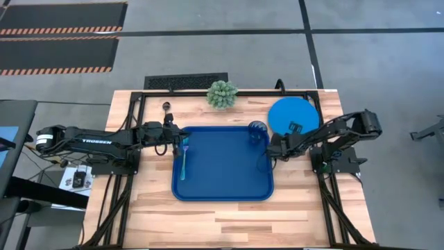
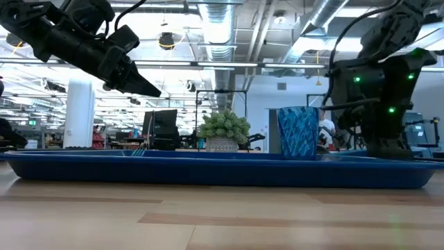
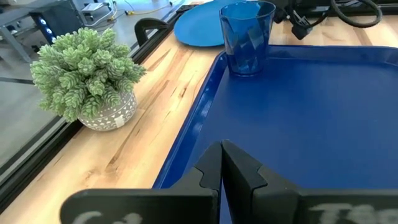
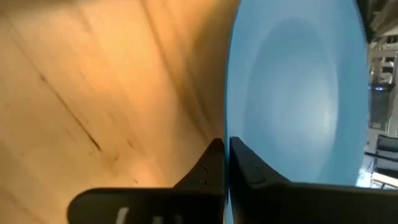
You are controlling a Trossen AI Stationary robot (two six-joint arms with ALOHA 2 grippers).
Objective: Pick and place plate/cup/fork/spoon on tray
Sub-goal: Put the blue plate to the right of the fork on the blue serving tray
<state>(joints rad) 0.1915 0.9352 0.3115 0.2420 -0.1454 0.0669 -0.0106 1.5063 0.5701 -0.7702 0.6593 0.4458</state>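
The dark-blue tray (image 1: 222, 187) lies mid-table. The teal-handled fork (image 1: 184, 163) lies on its left part. The translucent blue cup (image 1: 258, 132) stands upright in its far right corner and also shows in the left wrist view (image 3: 247, 37). The round blue plate (image 1: 295, 111) lies flat on the table to the right of the tray. A small dark spoon (image 1: 166, 109) lies on the table at the far left. My left gripper (image 1: 182, 139) is shut and empty above the tray's far left corner. My right gripper (image 1: 276, 142) is low at the plate's rim. My right gripper (image 4: 225, 144) is shut at the plate's rim (image 4: 229, 93), which runs straight into the slit between the fingers. One finger is on the plate's side and one on the bare wood's side. The fingers slant down from above. The fingertips hide the contact itself.
A small potted plant (image 1: 222, 94) stands at the table's far edge behind the tray and shows in the left wrist view (image 3: 87, 78). Black frame rails run along the table's far and side edges. Bare wood lies in front of the tray.
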